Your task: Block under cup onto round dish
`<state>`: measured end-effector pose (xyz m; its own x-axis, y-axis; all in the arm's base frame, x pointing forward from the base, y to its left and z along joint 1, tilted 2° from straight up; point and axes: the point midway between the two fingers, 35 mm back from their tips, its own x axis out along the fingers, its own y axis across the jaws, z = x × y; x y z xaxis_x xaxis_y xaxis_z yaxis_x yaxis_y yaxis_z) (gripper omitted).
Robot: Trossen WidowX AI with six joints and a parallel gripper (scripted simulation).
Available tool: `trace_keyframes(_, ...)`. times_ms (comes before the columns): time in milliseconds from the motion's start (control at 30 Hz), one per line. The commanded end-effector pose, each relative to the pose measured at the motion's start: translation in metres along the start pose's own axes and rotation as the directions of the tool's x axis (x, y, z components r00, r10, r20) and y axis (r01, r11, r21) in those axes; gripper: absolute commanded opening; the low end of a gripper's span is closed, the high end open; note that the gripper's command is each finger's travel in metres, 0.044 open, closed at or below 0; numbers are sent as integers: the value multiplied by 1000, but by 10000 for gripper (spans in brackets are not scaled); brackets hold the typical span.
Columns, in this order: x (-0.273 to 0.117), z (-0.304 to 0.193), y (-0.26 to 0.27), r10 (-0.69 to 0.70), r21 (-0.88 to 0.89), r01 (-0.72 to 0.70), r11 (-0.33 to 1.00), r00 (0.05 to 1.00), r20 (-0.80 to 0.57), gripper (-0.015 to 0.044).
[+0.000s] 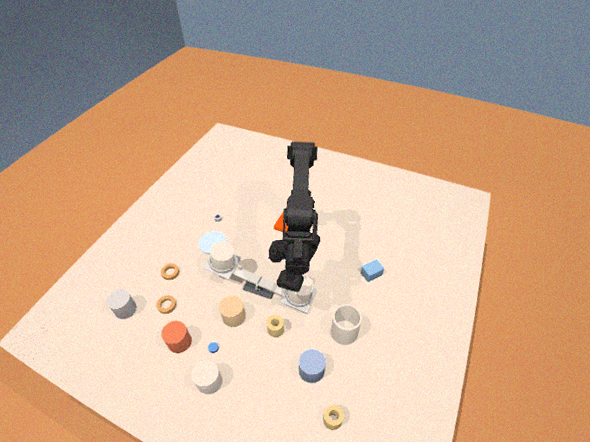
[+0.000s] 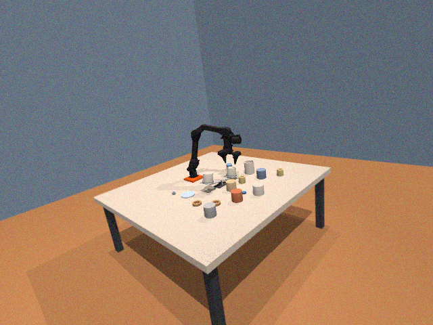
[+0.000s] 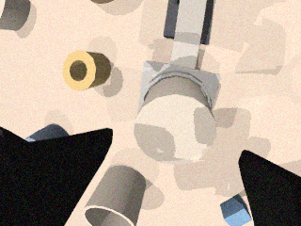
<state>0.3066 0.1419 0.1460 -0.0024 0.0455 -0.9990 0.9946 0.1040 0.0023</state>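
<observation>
My gripper (image 2: 230,163) (image 3: 180,147) is open and empty, pointing down with its fingertips above one off-white cup (image 1: 303,292) (image 2: 231,172) (image 3: 174,132). That cup stands upside down on the balance end farther from the dish. The other cup (image 1: 222,255) (image 2: 208,177) stands on the end beside the round light-blue dish (image 1: 210,241) (image 2: 187,194). The balance (image 1: 245,277) (image 3: 188,21) has a grey beam over a dark base; its dish-side end looks raised in the exterior view. No block shows; both cups hide what is under them. The fingertips are unclear in the top view.
Near the gripper-side cup are a tall open grey cup (image 1: 345,326) (image 2: 249,167) (image 3: 119,190), a yellow ring-shaped piece (image 1: 275,325) (image 3: 80,71) and a blue box (image 1: 371,269) (image 3: 236,212). A tan cylinder (image 1: 231,311) (image 2: 231,185) stands beside the balance, with several other objects beyond.
</observation>
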Motion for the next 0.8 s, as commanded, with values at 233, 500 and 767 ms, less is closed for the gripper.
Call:
trace_keyframes(233,16,0,1,-3,22,3,1000,1000,9,440)
trace_keyframes(500,25,-1,2,-3,22,3,1000,1000,9,440)
trace_keyframes(767,38,-1,3,-3,22,3,1000,1000,9,440)
